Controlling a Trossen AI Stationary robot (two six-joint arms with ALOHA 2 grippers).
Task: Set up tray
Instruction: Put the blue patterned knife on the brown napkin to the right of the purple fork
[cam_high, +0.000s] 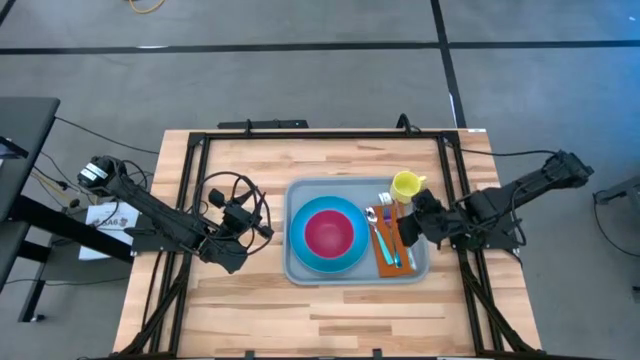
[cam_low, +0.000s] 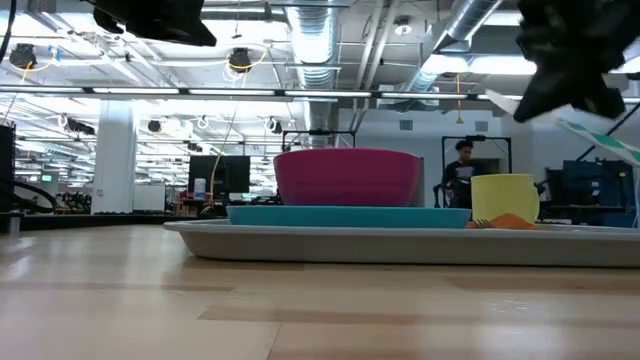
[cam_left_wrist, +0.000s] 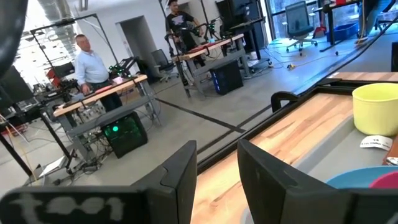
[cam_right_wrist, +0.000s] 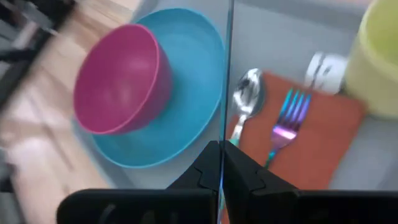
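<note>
The tray (cam_high: 356, 275) lies flat on the wooden worktop (cam_high: 250, 310), right of the middle, its long sides running left to right in the high view. On it sits a round blue plate (cam_high: 303, 252) carrying a magenta bowl (cam_high: 329, 232); to the right of the plate lies an orange napkin (cam_high: 386, 268) with a spoon (cam_high: 377, 232) and a fork (cam_high: 389, 235) side by side, and a yellow cup (cam_high: 406, 185) stands at the tray's far right corner.

The right gripper (cam_high: 412, 228) hangs above the tray's right end, over the napkin and just beside the cup. In the right wrist view its fingers (cam_right_wrist: 242, 169) are pressed together on a table knife, seen edge-on, that runs up past the spoon; the low view shows its pale blade and teal-and-white handle. In the low view the gripper is raised clear of the tray, not touching it. The right arm reaches in from the worktop's right edge, bent at the elbow.

The left gripper (cam_high: 262, 228) waits just left of the tray's left rim, apart from it, pointing level towards the worktop's far side, past the tray. Its fingers (cam_left_wrist: 180, 171) stand apart with nothing between them. The left arm stretches diagonally from the worktop's left side, raised.
</note>
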